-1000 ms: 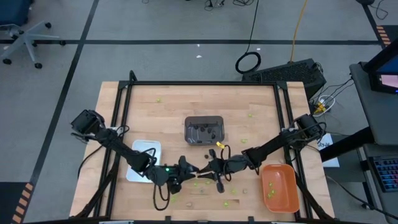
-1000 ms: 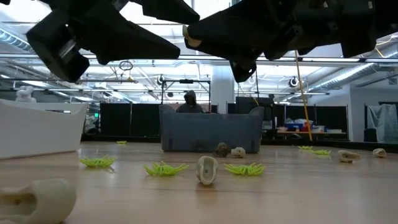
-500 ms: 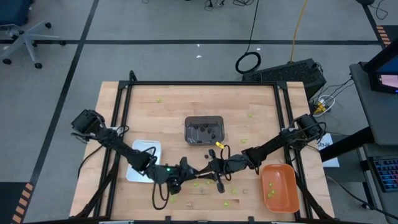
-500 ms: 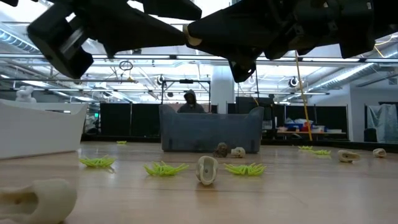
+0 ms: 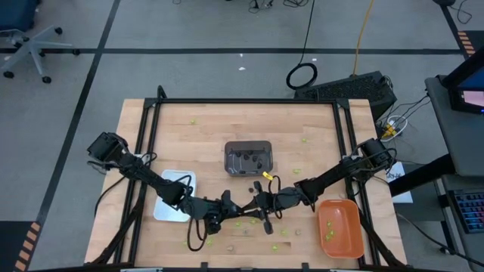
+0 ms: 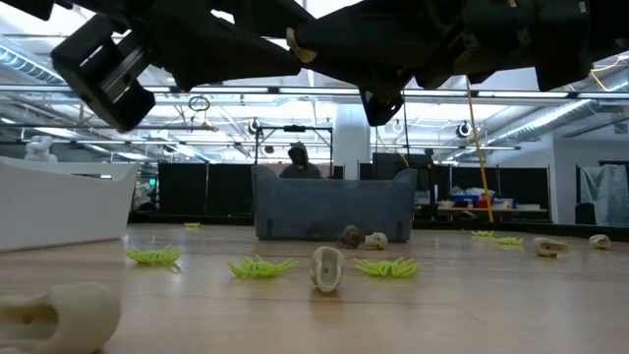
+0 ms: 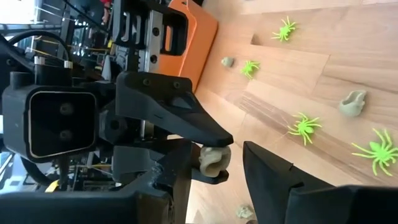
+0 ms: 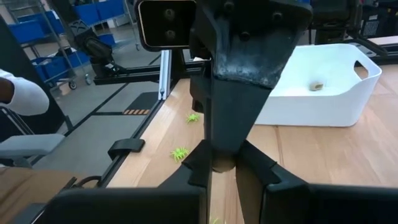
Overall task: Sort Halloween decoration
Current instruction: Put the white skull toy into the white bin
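Note:
A pale tan trinket (image 7: pixel 213 160) is held in the air over the middle of the table's near half by my right gripper (image 5: pixel 251 204), which is shut on it. My left gripper (image 5: pixel 231 204) faces it tip to tip. It is open, with a finger on either side of the trinket; a gap shows beside one finger (image 7: pixel 264 165). On the table lie lime-green spider trinkets (image 6: pixel 260 265) and other tan pieces (image 6: pixel 327 267). The dark grey tray (image 5: pixel 228 160) holds dark trinkets. My right gripper pinches the tan trinket (image 8: pixel 221 163) between its two fingers at their free ends. The fingers come about level from the table's right side. The trinket is lifted clear of the table.
The white tray (image 5: pixel 184 180) sits at the near left with one tan piece inside. The orange tray (image 5: pixel 322 210) at the near right holds green pieces. A large tan piece (image 6: pixel 59 315) lies close to the low camera. A black frame (image 5: pixel 242 100) borders the table.
My left gripper's fingers have drawn closer together around the tan trinket, and its wrist has turned a little. My right gripper has kept still with the trinket.

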{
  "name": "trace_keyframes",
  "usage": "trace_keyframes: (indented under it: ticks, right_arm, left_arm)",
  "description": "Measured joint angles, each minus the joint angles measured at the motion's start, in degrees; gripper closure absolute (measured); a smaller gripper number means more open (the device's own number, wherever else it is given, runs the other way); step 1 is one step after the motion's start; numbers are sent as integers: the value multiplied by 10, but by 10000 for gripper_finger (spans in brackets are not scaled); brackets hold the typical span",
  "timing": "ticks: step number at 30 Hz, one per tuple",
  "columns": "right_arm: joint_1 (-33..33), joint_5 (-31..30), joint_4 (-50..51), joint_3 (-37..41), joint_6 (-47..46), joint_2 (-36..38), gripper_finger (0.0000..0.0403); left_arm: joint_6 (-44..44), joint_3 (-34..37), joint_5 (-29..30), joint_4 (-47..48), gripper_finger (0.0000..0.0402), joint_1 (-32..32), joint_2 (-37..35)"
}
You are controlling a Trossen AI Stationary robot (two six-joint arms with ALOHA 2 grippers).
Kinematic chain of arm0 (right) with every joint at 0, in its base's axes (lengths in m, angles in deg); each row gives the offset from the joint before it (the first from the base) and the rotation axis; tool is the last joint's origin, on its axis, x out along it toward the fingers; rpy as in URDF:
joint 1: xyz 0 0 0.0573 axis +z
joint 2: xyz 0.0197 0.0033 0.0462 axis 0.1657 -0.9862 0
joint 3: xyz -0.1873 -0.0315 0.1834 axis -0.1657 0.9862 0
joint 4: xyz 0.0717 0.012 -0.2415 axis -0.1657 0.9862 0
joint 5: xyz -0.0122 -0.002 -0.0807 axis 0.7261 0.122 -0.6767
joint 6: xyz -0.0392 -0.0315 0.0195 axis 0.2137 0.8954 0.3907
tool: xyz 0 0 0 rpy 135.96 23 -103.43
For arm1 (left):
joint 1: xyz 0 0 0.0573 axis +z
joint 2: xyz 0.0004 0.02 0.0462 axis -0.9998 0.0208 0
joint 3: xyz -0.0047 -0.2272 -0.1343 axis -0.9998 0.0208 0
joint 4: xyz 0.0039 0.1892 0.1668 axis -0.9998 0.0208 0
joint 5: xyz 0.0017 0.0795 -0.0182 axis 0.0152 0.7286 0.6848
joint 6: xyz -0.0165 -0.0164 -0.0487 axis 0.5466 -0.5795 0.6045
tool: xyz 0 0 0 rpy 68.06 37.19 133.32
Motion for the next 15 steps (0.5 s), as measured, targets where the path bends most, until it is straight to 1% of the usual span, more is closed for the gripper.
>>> trace_keyframes:
  ticks: [4,9,11,15]
  right_arm:
    - [0,1,-3,0,0,0,376]
    - [0,2,-4,0,0,0,376]
    - [0,3,-5,0,0,0,376]
    - [0,3,-4,0,-11,0,376]
  left_arm:
    - [0,0,-24,1,265,6,0]
    - [-15,0,-24,1,272,6,0]
    - [-22,0,-24,0,286,6,0]
    - [-27,0,-24,-1,332,10,0]
